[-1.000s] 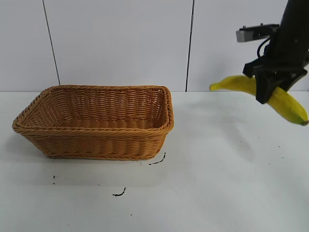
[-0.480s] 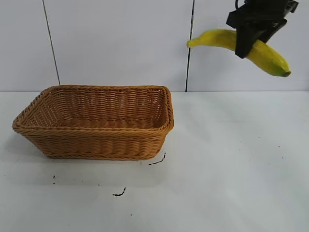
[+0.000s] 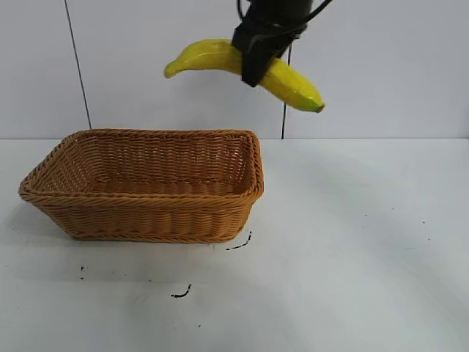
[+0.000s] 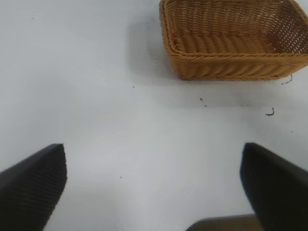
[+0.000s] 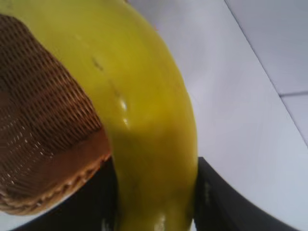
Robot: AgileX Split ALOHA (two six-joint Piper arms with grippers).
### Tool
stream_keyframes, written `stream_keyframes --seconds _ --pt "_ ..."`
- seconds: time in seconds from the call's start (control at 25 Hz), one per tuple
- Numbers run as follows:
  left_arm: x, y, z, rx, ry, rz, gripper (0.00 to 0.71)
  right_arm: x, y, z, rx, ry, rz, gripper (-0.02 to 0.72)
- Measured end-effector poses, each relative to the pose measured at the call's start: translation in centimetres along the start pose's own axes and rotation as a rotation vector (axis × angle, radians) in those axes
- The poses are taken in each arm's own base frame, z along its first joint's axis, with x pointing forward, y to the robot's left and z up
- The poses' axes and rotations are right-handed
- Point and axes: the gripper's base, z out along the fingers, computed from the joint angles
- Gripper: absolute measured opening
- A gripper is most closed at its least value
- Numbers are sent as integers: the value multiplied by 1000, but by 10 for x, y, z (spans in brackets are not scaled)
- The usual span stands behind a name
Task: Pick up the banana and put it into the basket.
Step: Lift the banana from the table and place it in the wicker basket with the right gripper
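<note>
Carrying step: banana held aloft, not yet over the basket's middle.

Exterior: right gripper (image 3: 258,55) clamps the banana (image 3: 289,81) above the basket (image 3: 146,220)'s right rim; lowering inside comes next. Left wrist: left gripper (image 4: 154,187) spread, empty, well apart. Right wrist: banana between the jaws.

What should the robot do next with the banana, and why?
Probably carry it a little further over the basket, then lower it. The right gripper holds the banana high above the basket's right end, with one tip past the rim, so letting go now might miss.
</note>
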Motion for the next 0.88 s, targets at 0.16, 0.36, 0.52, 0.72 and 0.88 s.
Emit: stream_keyframes --seconds 0.16,0.36,0.52,0.72,0.88 --pt "0 0 0 0 0 0 695 -11 17 28 19 -53 -71 315" --pt "0 0 0 0 0 0 695 -2 22 67 32 -20 -126 315" --pt "0 0 0 0 0 0 695 10 28 97 16 17 -136 315" --pt "0 0 0 0 0 0 695 15 34 113 -10 16 -118 315" --pt "0 0 0 0 0 0 695 12 33 114 3 -9 -114 322"
